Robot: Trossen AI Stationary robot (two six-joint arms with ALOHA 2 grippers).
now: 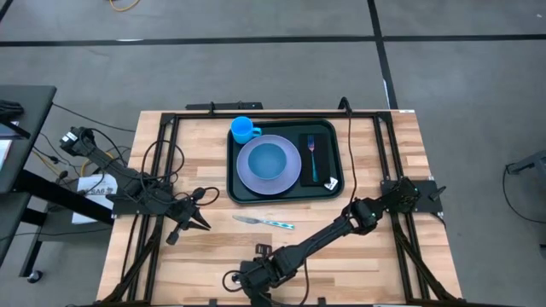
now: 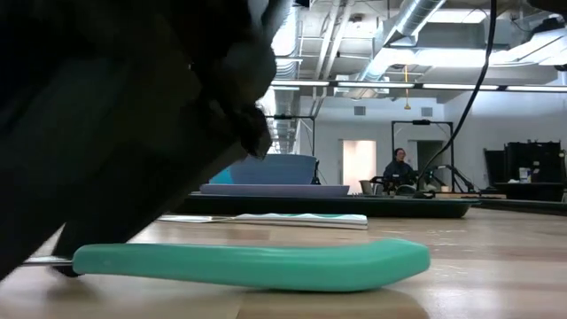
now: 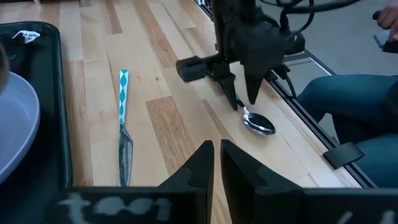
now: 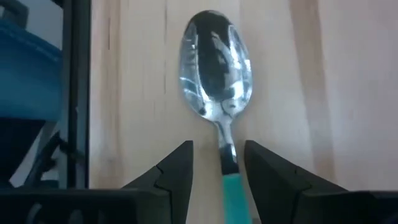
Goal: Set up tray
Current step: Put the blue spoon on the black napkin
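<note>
I am working from the near edge of the table, where my right gripper (image 4: 217, 168) is hanging low over a spoon (image 4: 216, 68); its fingers are standing narrowly parted, one on each side of the thin metal neck just where the teal handle begins, and I am judging that they are not yet pressing on it. The spoon (image 3: 258, 122) is lying flat on the bare wood close to the table's front rail; it is looking light, stiff and polished, so the bowl would be slippery to pinch, and I am reckoning the handle or the neck the better place to take hold, closing squarely so that it does not twist or skate on the boards.

My left gripper (image 3: 213, 163) is waiting nearer the left side of the table, empty, its fingers (image 3: 198, 167) almost together with only a slit between them. Just beyond it a knife (image 1: 264, 222) with a blue-and-white patterned handle is lying loose on the wood, between the grippers and the tray.

Farther off, at the back middle of the table, the dark green tray (image 1: 234, 175) is sitting flat; it is already bearing a lavender plate (image 1: 268, 163), a blue cup (image 1: 243, 130) at its rear left corner, and a fork (image 1: 312, 155) resting on a black napkin (image 1: 306, 173) to the plate's right. The tray seems rigid plastic with a raised rim, which should be keeping cutlery from sliding off; I am judging that spoon and knife are left to go in.
</note>
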